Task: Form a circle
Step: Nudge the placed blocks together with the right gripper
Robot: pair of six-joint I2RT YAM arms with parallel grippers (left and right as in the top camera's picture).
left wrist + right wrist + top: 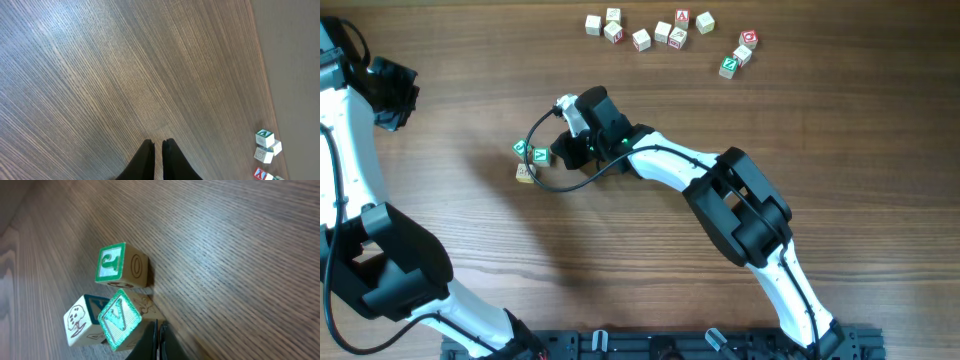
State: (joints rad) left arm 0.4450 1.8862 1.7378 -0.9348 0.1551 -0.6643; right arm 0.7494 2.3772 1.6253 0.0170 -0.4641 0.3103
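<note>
Wooden cubes (531,160) huddled left of centre, close together. The right gripper (159,330), jaws together and empty, sat just beside the V cube (119,320); a hard shove risked scattering them. The left gripper (157,145), likewise together, hung well apart.

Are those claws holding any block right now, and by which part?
Nothing is held. The right gripper is shut, empty, beside the green V cube; the left gripper is shut over bare table.
</note>
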